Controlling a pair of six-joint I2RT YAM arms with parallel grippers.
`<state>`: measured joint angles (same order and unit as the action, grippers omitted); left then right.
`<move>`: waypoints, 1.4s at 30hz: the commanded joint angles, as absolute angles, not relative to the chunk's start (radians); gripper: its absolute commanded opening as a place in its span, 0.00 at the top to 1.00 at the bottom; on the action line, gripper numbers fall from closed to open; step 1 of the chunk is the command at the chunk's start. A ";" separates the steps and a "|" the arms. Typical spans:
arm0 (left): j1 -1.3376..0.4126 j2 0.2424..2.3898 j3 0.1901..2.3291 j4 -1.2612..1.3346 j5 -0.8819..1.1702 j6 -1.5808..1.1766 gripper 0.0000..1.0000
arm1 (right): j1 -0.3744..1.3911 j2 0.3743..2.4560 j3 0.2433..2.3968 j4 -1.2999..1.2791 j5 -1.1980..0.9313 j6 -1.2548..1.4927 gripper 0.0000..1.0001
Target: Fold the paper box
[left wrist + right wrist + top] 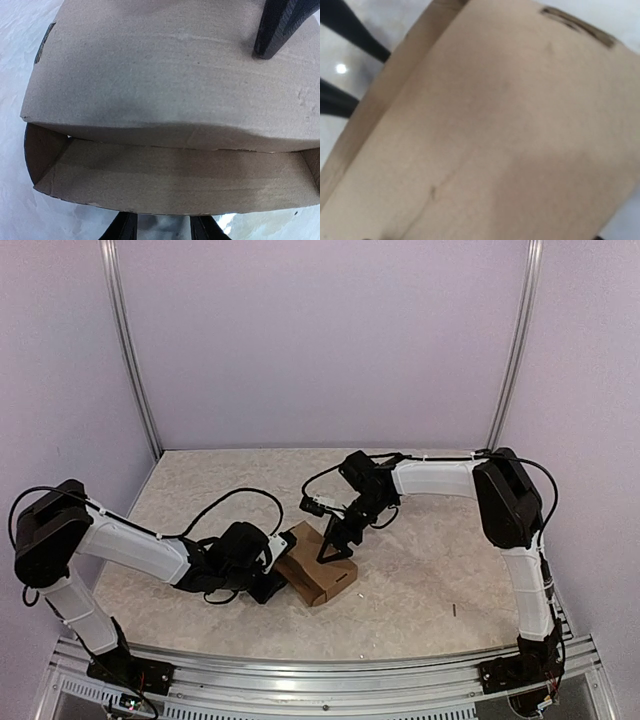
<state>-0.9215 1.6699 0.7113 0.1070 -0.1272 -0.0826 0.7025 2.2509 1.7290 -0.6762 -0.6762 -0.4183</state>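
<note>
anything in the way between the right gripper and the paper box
Nothing visible. The right gripper hangs open directly over the paper box, and one of its fingertips is already down at the box's top panel, with no other object between them.

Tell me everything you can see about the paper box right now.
The paper box is plain brown cardboard, half folded into a low rectangular sleeve lying on the table between the arms. Its top panel bows slightly and has a narrow slot near one corner. The side facing the left gripper gapes open, showing the floor panel and a short end wall. One fingertip of the open right gripper rests on the top panel; whether the left gripper touches it is unclear.
</note>
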 commanded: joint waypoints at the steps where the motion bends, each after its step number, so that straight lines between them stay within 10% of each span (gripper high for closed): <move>1: -0.925 1.599 0.632 0.174 -0.124 -0.094 0.64 | 0.729 2.311 1.732 -0.737 -0.647 -0.420 0.08; 42: -0.764 1.771 0.749 0.317 -0.074 0.106 0.79 | 0.757 2.341 1.761 -0.833 -0.697 -0.586 0.09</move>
<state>-0.7689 1.7267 0.6872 0.2573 -0.1085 0.0681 0.7181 2.2799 1.7676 -0.7586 -0.7238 -0.5064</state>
